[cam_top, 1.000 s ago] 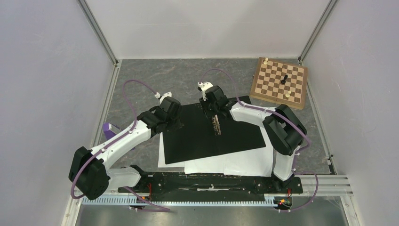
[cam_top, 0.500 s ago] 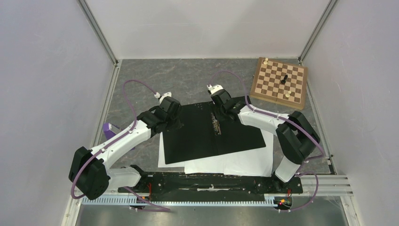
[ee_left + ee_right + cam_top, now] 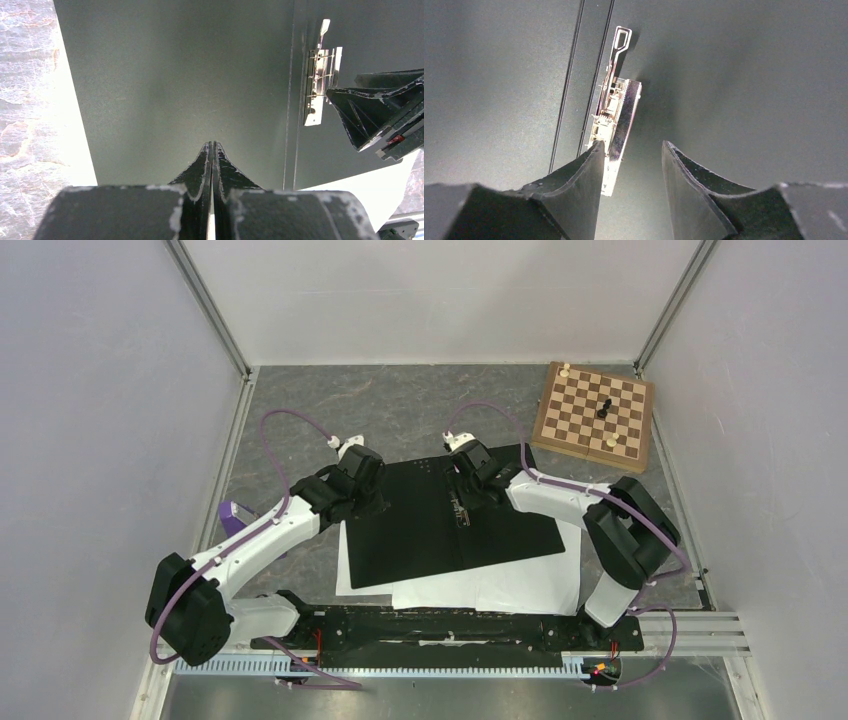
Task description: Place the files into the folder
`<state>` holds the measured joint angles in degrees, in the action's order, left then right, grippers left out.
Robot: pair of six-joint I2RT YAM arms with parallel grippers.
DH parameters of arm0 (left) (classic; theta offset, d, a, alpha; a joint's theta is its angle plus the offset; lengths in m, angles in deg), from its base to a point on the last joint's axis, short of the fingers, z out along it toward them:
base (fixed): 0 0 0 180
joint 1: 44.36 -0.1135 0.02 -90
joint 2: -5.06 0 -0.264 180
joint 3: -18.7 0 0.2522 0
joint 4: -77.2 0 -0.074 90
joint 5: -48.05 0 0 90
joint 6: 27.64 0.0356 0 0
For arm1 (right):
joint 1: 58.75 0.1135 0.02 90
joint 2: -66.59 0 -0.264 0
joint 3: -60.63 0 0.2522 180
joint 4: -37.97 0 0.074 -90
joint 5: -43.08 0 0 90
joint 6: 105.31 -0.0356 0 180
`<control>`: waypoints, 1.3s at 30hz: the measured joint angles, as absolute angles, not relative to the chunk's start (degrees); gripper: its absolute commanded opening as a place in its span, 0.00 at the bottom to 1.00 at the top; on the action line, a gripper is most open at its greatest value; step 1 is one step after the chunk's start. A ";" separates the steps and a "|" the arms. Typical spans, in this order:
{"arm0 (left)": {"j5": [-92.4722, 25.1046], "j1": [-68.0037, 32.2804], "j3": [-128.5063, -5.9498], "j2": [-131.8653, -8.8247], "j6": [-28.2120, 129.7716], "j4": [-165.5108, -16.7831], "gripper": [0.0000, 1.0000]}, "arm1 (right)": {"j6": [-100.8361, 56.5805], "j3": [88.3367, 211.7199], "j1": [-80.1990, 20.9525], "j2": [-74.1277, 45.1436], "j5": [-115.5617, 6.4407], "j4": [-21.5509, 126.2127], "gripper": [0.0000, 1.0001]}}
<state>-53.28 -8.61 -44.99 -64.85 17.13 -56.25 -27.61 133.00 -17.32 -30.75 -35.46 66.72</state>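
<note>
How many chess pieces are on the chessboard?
3: a pale one at the board's far-left corner, a black one near its middle, another pale one by its near edge.

Bright even light, soft shadows, sharp focus

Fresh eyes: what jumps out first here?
The folder lies open, black inside up, at centre on top of white sheets. The right hand hangs open over its metal clip; the left hand, shut, sits over the left cover. A chessboard stands out at the far right corner.
</note>
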 measured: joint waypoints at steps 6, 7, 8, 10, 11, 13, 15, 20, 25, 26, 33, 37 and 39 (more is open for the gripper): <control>-53.28 -8.61 -44.99 -64.83 17.13 -56.29 0.02 | -28.20 133.35 -17.01 -32.89 -36.20 66.35 0.40; -53.26 -8.61 -44.99 -64.83 17.13 -56.29 0.02 | -28.35 133.42 -16.97 -33.40 -36.44 66.28 0.37; -53.26 -8.61 -44.99 -64.83 17.13 -56.31 0.02 | -28.63 133.42 -16.97 -33.79 -36.64 66.02 0.33; -53.28 -8.61 -44.99 -64.83 17.13 -56.31 0.02 | -29.03 133.62 -16.86 -34.36 -37.07 65.73 0.26; -53.28 -8.61 -44.99 -64.83 17.10 -56.31 0.02 | -29.20 133.92 -16.84 -34.60 -37.34 65.69 0.21; -53.28 -8.61 -44.99 -64.83 17.13 -56.33 0.02 | -29.75 134.64 -16.84 -34.99 -37.66 65.89 0.11; -53.28 -8.61 -44.99 -64.83 17.10 -56.33 0.02 | -30.32 135.39 -16.86 -35.28 -37.79 66.06 0.06; -53.32 -8.64 -44.99 -64.83 17.13 -56.33 0.02 | -31.59 140.11 -16.88 -36.76 -37.53 69.21 0.01; -53.37 -8.72 -44.99 -64.83 17.13 -56.31 0.02 | -33.71 150.38 -16.82 -40.32 -35.41 72.34 0.00; -53.37 -8.83 -44.99 -64.83 17.13 -56.31 0.02 | -34.27 152.57 -16.88 -41.26 -35.08 72.95 0.00; -53.41 -10.21 -45.49 -64.83 17.13 -56.18 0.02 | -39.59 173.26 -18.85 -53.64 -34.91 75.22 0.00; -53.45 -11.70 -45.73 -64.74 17.13 -56.12 0.03 | -43.04 183.73 -20.60 -61.77 -35.22 74.94 0.00; -53.54 -12.66 -45.73 -64.61 17.13 -56.12 0.03 | -44.50 185.37 -21.58 -64.15 -35.52 73.78 0.01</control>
